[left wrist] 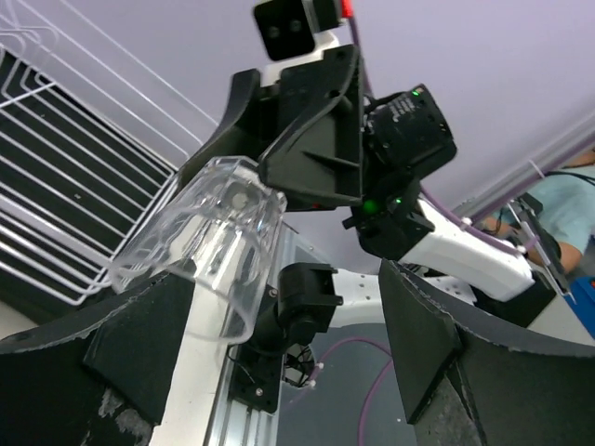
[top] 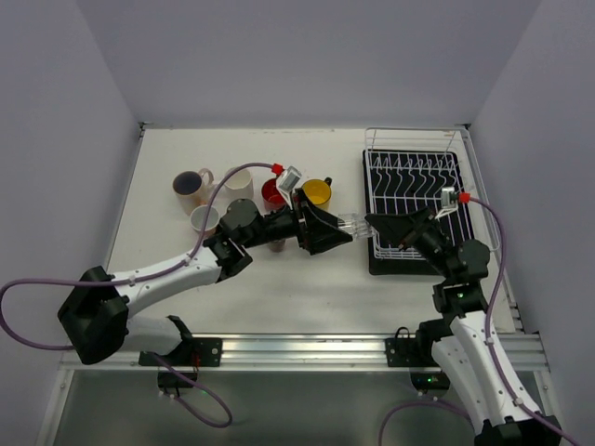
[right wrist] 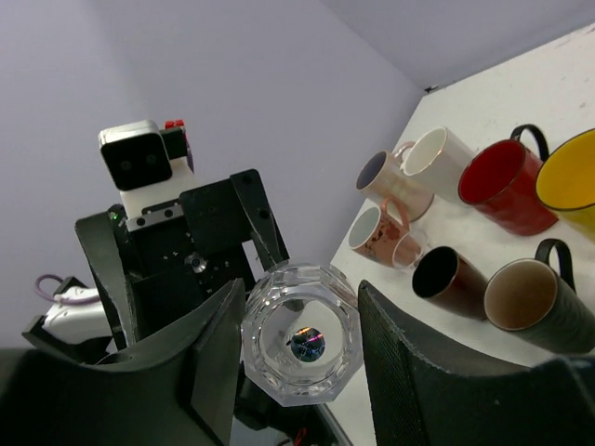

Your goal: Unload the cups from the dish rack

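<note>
Left of dish rack (top: 414, 177): clear glass (top: 351, 224) gripped by right fingers (right wrist: 428, 372).

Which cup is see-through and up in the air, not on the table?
The clear glass, held in the right hand. All the coloured mugs sit on the table.

Robot lab: plain white booth walls (top: 307, 56), aluminium rail (top: 307, 348) along table (top: 307, 293) edge.
</note>
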`<state>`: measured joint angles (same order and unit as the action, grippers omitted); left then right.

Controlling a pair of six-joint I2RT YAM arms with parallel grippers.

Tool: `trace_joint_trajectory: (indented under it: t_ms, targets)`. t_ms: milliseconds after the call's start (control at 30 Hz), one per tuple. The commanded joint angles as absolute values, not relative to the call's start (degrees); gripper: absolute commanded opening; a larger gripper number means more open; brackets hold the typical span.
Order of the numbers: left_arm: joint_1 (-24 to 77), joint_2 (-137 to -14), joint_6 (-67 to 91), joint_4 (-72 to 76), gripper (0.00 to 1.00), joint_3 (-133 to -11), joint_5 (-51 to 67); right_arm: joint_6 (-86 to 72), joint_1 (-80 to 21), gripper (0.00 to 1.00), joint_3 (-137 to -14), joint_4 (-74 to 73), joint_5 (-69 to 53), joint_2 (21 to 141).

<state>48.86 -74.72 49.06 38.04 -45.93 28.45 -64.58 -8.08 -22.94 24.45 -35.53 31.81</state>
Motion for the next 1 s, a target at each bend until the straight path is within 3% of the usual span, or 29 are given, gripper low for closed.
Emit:
trace_joint_trajectory:
  t_ms: [0, 67, 133, 167, 233, 300, 367, 400, 433, 567, 767, 867, 967]
  targets:
    - [49.2, -75.8, 52.0, 47.0, 0.83, -47.5, 31.5, -66.4, -10.9, 0.16, -22.9, 29.1, -36.5, 33.2]
    - [49.2, -76.9, 53.2, 48.9, 0.79, -47.5, 32.2, -66.2, -12.4, 0.16, -22.6, 30.1, -35.7, 34.1]
    - [49.2, -77.3, 53.9, 49.5, 0.67, -47.4, 32.3, -66.4, -14.3, 0.16, -22.2, 30.8, -34.7, 35.2]
    - [49.2, -77.6, 53.9, 49.8, 0.56, -47.3, 32.3, -66.6, -15.5, 0.16, -22.0, 31.8, -34.5, 35.6]
    - [49.2, -77.7, 54.0, 50.1, 0.43, -47.1, 32.3, -67.4, -16.5, 0.16, -21.3, 34.1, -34.2, 36.9]
    - [49.2, -77.5, 53.8, 50.9, 0.16, -46.7, 32.7, -67.5, -18.0, 0.17, -21.1, 34.9, -33.9, 38.0]
    - [49.2, -75.9, 52.4, 49.0, 0.00, -46.2, 31.9, -67.4, -19.0, 0.34, -20.7, 35.2, -33.4, 38.8]
    - [49.2, -75.0, 51.5, 47.2, 0.00, -46.1, 31.5, -67.3, -19.1, 0.47, -20.7, 35.3, -33.1, 38.9]
    - [49.2, -72.5, 48.7, 45.1, 0.00, -46.1, 30.9, -66.8, -19.1, 0.71, -20.5, 34.7, -32.9, 38.8]
    - [49.3, -63.9, 37.8, 20.3, 0.00, -46.8, 24.4, -61.6, -19.2, 0.99, -22.6, 26.1, -31.4, 36.7]
    - [49.4, -55.0, 25.3, -23.4, 0.00, -52.0, 6.3, -48.6, -19.1, 0.99, -28.9, 4.8, -24.0, 32.3]
    - [49.4, -54.4, 24.1, -36.3, 0.00, -52.9, 0.5, -44.7, -19.2, 0.99, -30.7, -1.6, -21.6, 30.3]
    - [49.6, -56.6, 24.0, -39.9, 0.00, -51.5, -0.4, -41.4, -19.2, 0.99, -33.0, -7.4, -19.2, 29.4]
